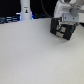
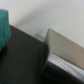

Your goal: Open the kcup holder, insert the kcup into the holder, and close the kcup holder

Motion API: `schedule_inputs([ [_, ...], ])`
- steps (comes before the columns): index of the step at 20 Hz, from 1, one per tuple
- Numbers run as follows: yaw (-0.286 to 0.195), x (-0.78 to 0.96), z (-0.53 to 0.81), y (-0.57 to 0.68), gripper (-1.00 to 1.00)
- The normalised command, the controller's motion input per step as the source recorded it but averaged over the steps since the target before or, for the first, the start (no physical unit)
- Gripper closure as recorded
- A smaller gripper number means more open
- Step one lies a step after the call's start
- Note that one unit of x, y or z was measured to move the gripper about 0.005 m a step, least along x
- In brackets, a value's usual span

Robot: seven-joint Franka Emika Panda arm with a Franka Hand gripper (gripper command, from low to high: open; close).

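Holder: kcup holder (image 1: 63, 30) sits far back at the exterior view's right, contents hidden
Gripper: gripper (image 1: 65, 20) directly above it, jaw spacing too blurred to tell
Base: white robot base well apart

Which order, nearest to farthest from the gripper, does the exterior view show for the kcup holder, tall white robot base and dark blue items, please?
1. kcup holder, below the gripper.
2. tall white robot base, exterior view's left.
3. dark blue items, far left edge.
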Motion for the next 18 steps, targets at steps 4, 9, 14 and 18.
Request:
schedule_inputs([
  [4,0.0,-0.92,0.0,0.66,-1.0],
  [9,0.0,-0.93,0.05,0.62,-1.0],
  [14,-0.017,0.0,0.82,0.35,-1.0],
  [18,-0.033,0.15,0.19,0.06,-1.0],
])
